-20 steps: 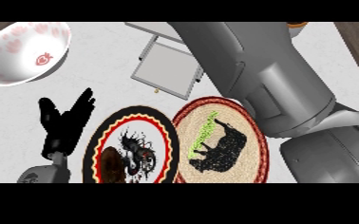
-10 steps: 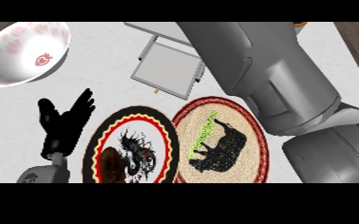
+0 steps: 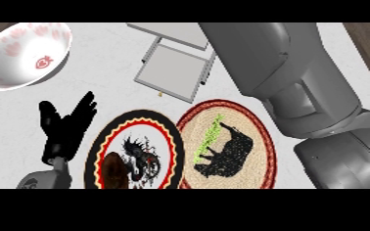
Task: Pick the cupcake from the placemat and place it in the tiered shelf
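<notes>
A dark brown cupcake (image 3: 114, 171) sits on the round black placemat (image 3: 163, 127) with a red and yellow rim, at the lower left. The grey tiered shelf (image 3: 173, 71) lies at the top centre, tilted. My left hand (image 3: 63, 132) rests open, fingers up, just left of the black placemat and apart from the cupcake. My right forearm (image 3: 282, 73) crosses the right side of the view up to the top edge and covers the shelf's right part. The right hand itself does not show.
A white bowl (image 3: 33, 54) with pink marks stands at the upper left. A second round placemat (image 3: 189, 142), beige with a black animal figure, lies right of the black one, beside my right arm.
The right arm has shifted slightly to the right. The left hand, cupcake and shelf have not moved.
</notes>
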